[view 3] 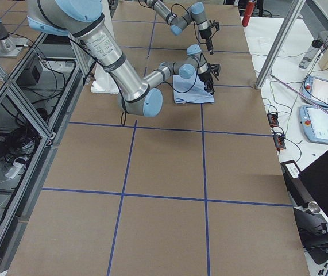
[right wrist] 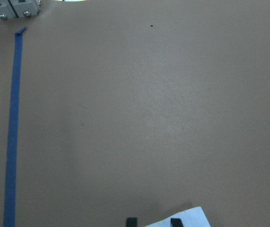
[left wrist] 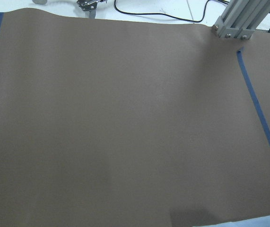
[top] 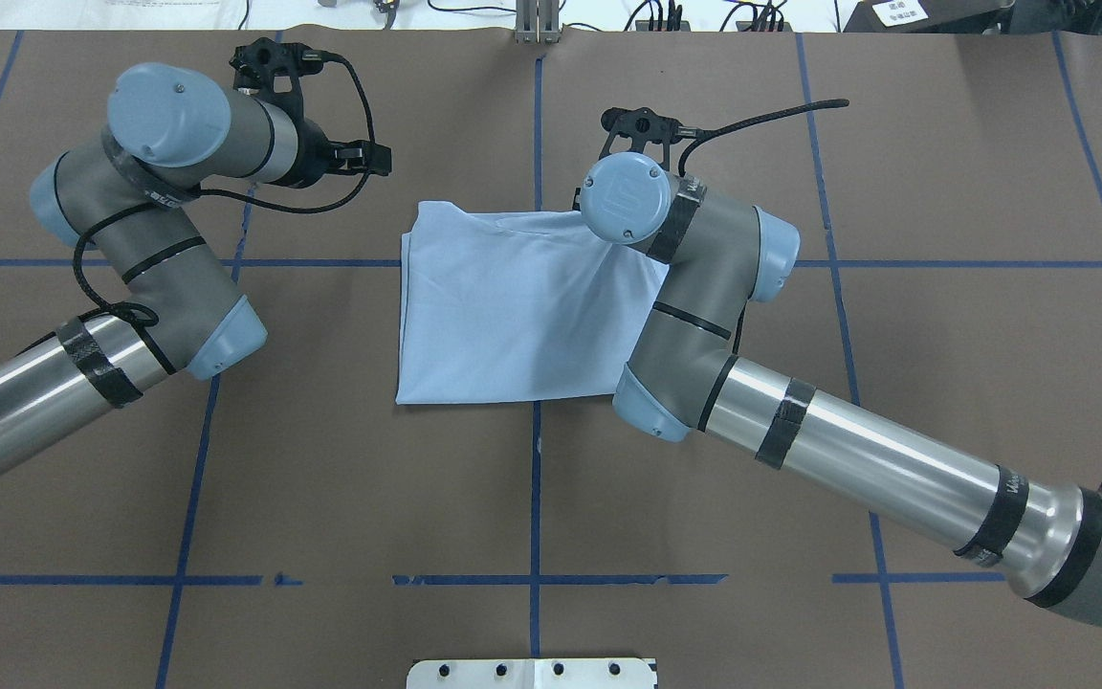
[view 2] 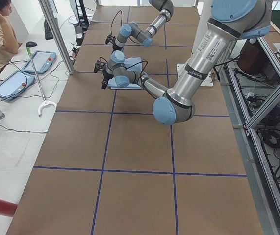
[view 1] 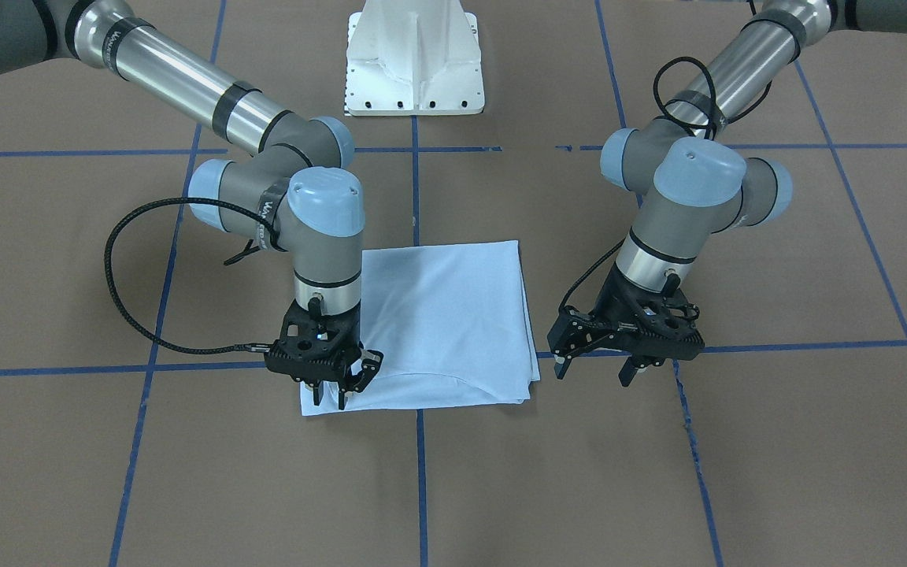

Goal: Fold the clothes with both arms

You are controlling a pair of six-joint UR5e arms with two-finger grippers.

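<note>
**T-shirt** (view 1: 446,315): light blue, folded into a rough rectangle and lying flat on the table (view 1: 737,472). A curved fold line crosses it near the operators' edge. The print and tag are not in view.

**Right tool** (view 1: 327,394): points down at a slant on the T-shirt's corner on the robot's right, at the operators' edge. In the wrist view the fingertips (right wrist: 175,221) stand a little apart, with the tip of the cloth corner at one of them. No cloth is seen pinched.

**Right arm** (view 1: 186,79): the forearm slopes in toward the T-shirt. The wrist is bent sharply over, its last link tilted above that corner.

**Left tool** (view 1: 594,372): just beside the T-shirt's opposite edge and clear of the cloth. The fingers are spread wide, point down at the table and grip nothing.

**Left arm** (view 1: 737,71): the forearm slopes in from the robot's left. The wrist is folded, its last link tilted toward the T-shirt.

**Tape lines** (view 1: 420,472): blue, in a grid. One runs under the T-shirt.

**Pedestal** (view 1: 414,55): white, well behind the T-shirt on the robot's side.
</note>
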